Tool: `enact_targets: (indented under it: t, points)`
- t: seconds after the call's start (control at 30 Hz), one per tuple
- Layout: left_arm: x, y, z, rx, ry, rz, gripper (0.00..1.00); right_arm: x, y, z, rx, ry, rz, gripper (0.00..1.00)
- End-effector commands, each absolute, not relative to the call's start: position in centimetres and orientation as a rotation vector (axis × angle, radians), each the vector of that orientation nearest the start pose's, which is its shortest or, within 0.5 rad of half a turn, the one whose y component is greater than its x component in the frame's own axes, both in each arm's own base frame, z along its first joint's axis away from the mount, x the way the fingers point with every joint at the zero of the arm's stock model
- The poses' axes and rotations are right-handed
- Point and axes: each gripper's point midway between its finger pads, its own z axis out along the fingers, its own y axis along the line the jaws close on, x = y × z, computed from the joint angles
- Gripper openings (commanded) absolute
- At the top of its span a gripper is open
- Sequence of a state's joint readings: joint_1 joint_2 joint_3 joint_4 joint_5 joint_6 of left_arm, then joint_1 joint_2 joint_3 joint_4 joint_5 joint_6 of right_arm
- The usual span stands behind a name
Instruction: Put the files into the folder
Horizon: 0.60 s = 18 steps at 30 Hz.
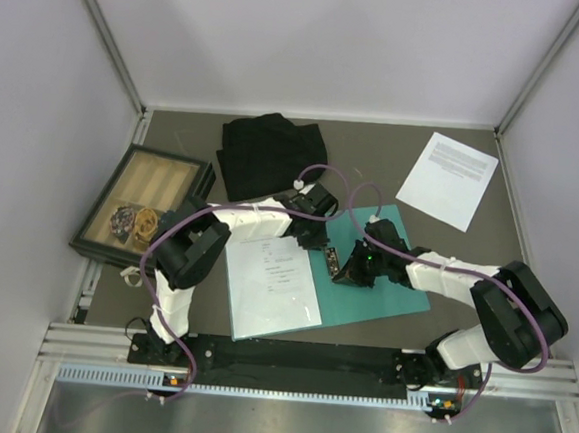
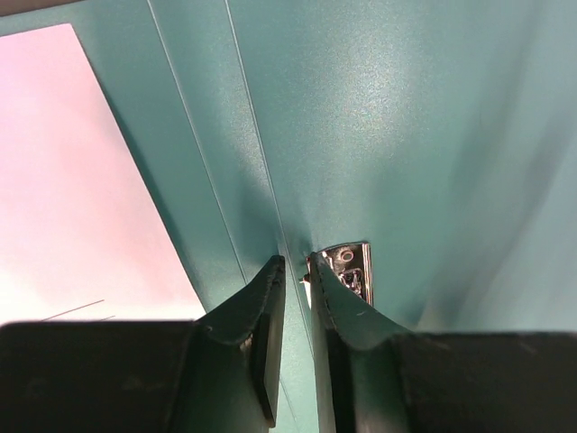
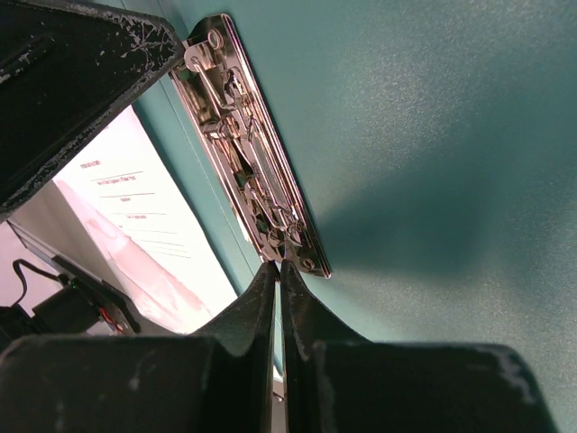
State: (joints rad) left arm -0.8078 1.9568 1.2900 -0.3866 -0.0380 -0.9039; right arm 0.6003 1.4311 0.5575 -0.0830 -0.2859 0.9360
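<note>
The teal folder (image 1: 394,285) lies open on the table in front of the arms. One white sheet (image 1: 272,285) lies on its left half; it also shows in the left wrist view (image 2: 72,180). A second white sheet (image 1: 448,179) lies at the back right, off the folder. My left gripper (image 1: 315,241) hangs over the spine, nearly shut and holding nothing, next to the far end of the metal clip (image 2: 352,266). My right gripper (image 3: 278,263) is shut, its tips at the near end of the clip (image 3: 252,153).
A black cloth (image 1: 269,155) lies at the back centre, just behind the left gripper. A dark-framed wooden tray (image 1: 140,205) with small items stands at the left. White walls close in the table on three sides.
</note>
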Motion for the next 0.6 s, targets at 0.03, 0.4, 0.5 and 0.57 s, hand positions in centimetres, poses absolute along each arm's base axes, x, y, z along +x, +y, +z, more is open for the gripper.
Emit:
enact_targets:
  t: [0.03,0.4,0.5,0.57]
  points:
    - [25.8,-30.5,-1.5,-0.180,2.857,-0.209,0.24,20.1,23.1,1.8,0.361,2.747,0.801,0.00]
    - [25.0,-31.1,-0.4,-0.284,2.819,-0.199,0.20,20.0,23.3,1.7,0.359,2.748,0.793,0.00]
    - [24.5,-31.7,-0.4,-0.262,2.816,-0.204,0.20,20.0,23.3,1.7,0.359,2.747,0.793,0.00]
    - [24.2,-32.0,-0.3,-0.254,2.811,-0.206,0.20,19.9,23.2,1.6,0.363,2.749,0.790,0.00]
